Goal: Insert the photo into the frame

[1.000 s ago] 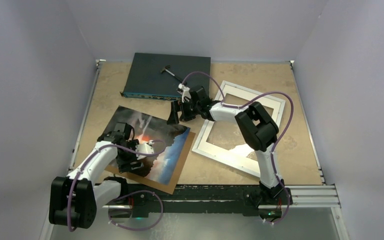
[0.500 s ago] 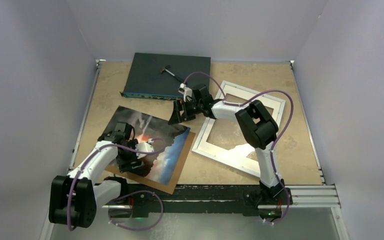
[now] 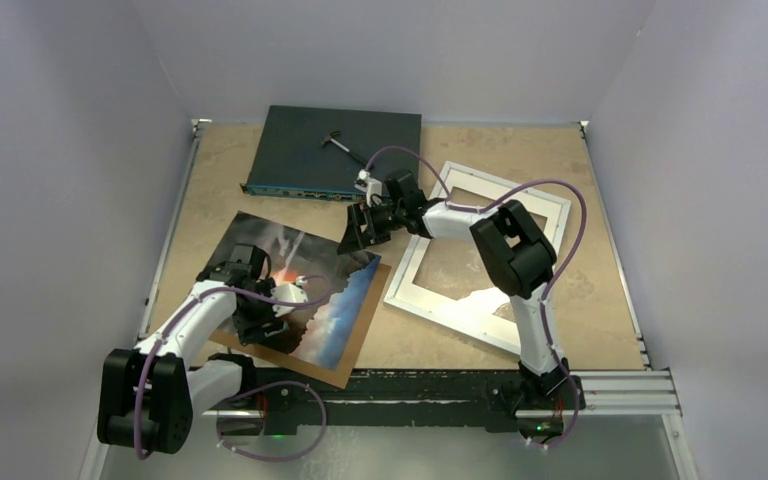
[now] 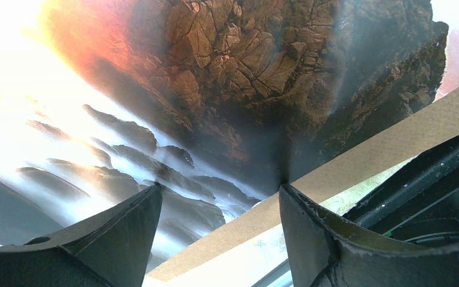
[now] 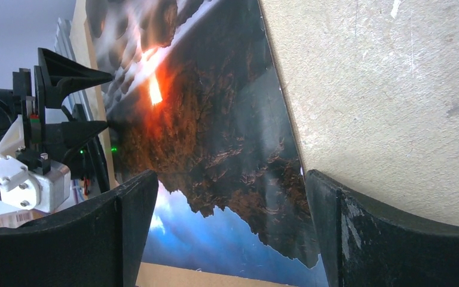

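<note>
The photo (image 3: 305, 285), a dark landscape with an orange glow and a blue edge, lies flat on a brown backing board (image 3: 360, 335) at the near left. My left gripper (image 3: 257, 322) is open and empty, low over the photo's near edge (image 4: 215, 78), one finger (image 4: 125, 230) over the print. My right gripper (image 3: 358, 228) is open and empty above the photo's far right edge (image 5: 215, 119), one finger (image 5: 370, 233) over bare table. The white-bordered frame (image 3: 440, 310) lies flat to the right of the photo, apart from it.
A dark network switch box (image 3: 335, 150) with a small tool (image 3: 338, 142) on it lies at the back. A black rail (image 4: 436, 179) runs along the near table edge beside the board. The left gripper (image 5: 42, 119) shows in the right wrist view. Walls close in on three sides.
My right gripper has shifted slightly to the right and turned a little above the photo's far corner. The left arm and the photo have barely moved.
</note>
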{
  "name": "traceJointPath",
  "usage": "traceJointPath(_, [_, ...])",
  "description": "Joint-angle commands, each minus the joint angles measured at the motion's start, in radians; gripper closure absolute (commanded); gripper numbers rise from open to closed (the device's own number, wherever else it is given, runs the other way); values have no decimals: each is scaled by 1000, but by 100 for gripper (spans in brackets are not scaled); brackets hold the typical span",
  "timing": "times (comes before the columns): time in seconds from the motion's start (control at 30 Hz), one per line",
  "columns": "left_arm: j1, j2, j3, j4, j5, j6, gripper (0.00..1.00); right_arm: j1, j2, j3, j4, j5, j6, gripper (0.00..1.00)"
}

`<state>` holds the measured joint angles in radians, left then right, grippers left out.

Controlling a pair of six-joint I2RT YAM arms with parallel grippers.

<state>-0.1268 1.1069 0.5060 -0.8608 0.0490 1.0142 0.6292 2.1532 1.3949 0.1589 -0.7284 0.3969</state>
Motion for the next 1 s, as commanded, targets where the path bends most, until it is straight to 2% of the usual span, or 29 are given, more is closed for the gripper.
traceJointPath(0.0, [-4, 57, -102, 356, -31, 36, 31, 14, -17, -8, -43, -55, -3, 5])
traceJointPath(0.73, [-19, 64, -121, 378, -46, 38, 32, 13, -163, -129, 226, -200, 267, 9])
traceJointPath(0.97, [-21, 55, -118, 376, -46, 38, 33, 19, -182, -276, 527, -240, 474, 9])
